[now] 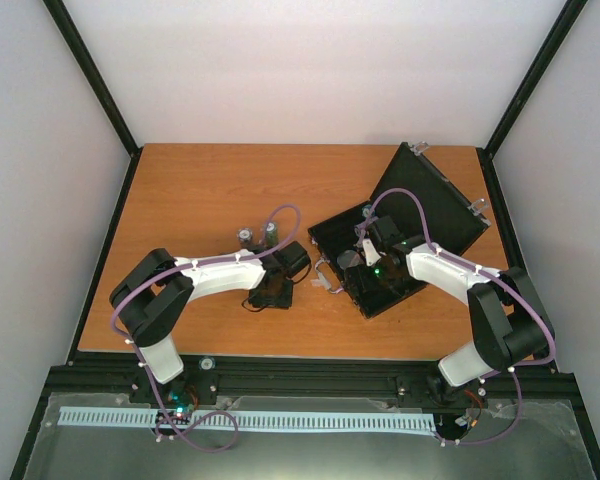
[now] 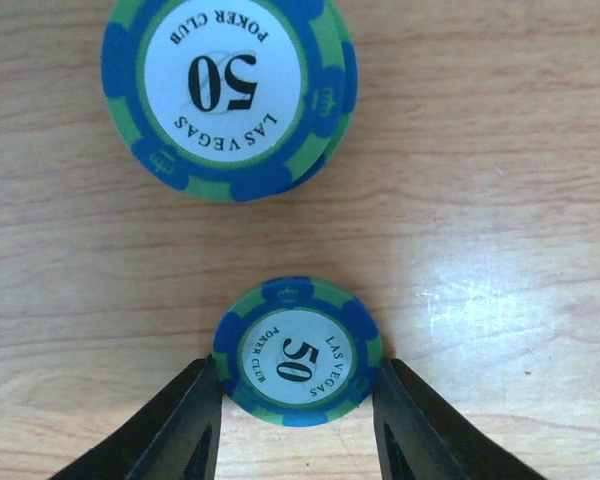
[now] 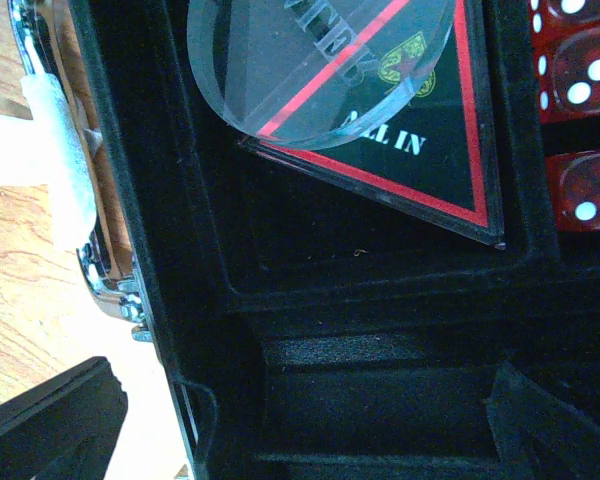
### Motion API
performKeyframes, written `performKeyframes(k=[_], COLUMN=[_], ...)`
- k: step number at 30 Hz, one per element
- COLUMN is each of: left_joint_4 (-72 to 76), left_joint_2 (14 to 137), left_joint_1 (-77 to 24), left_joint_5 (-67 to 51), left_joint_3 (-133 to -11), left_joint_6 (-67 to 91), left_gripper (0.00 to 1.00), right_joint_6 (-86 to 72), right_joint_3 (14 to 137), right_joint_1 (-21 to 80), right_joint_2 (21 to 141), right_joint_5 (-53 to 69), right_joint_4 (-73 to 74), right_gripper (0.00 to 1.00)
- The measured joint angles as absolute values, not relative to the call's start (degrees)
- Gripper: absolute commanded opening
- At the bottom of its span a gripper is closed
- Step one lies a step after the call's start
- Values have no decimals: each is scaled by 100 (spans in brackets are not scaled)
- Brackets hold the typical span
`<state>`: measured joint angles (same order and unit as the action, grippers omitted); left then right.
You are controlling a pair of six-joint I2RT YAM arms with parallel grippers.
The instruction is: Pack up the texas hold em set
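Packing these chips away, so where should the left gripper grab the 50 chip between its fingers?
Pinch opposite edges of its round rim, coming straight down. The chip lies flat, face up on the table, so only the rim offers hold; the left gripper straddles it.

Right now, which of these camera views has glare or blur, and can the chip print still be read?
Left wrist view: a glare patch on the wooden table right of the lower chip, whose 50 reads sharply. Right wrist view: the case lining is nearly black, the clear disc blurred, the red dice soft. Top view: soft overall, chip stacks too small to read.
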<state>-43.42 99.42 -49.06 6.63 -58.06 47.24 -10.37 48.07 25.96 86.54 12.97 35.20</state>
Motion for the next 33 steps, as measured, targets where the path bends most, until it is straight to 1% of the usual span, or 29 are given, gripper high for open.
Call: performKeyframes(k=[2,4,10,17,21,22,27,29,33], left_joint_4=[-4340,-4335,-4342,-4748,-4958,-4993,-5076,-5046,-4995], left_joint_2=[9942,9935,9898,9734,9435,9367,9164,9166,9229], left_joint_1=[-4919,-4925,-4930,-4925,-4925,-4925,-4925,-4925,-4925], left_joint_5=[685,711,843,1177,1243,1247,1256,1258,1249], left_joint_3=[-5806,-5800,-5780,-5776,-5776,-5774,-5771,-5719,-5535], left_joint_6=[4707,4683,4654,4609,4606,4606,4578,4556,4552], left_gripper=[32,31,35,35,36,40,80,87,88], right_joint_6=[-1037,-1037,-1037,-1035,-1039,-1039,-1057,-1057,-1055], right_joint_3=[4807,4807,4807,4807,4821,4836,4989,5052,5096], right_joint_1=[2596,2596,2596,2596,2596,2596,2596,2596,2596], right_joint_2=[8654,8654,8654,8654,8652,8652,8632,8617,8576], right_joint_5=[1297,1297,1299,1286,1280,1269,1243,1243,1243], right_joint_4=[3520,3520,3520,3522,3544,3573,3822,3883,3948], right_gripper=[100,100,100,100,100,100,100,100,100])
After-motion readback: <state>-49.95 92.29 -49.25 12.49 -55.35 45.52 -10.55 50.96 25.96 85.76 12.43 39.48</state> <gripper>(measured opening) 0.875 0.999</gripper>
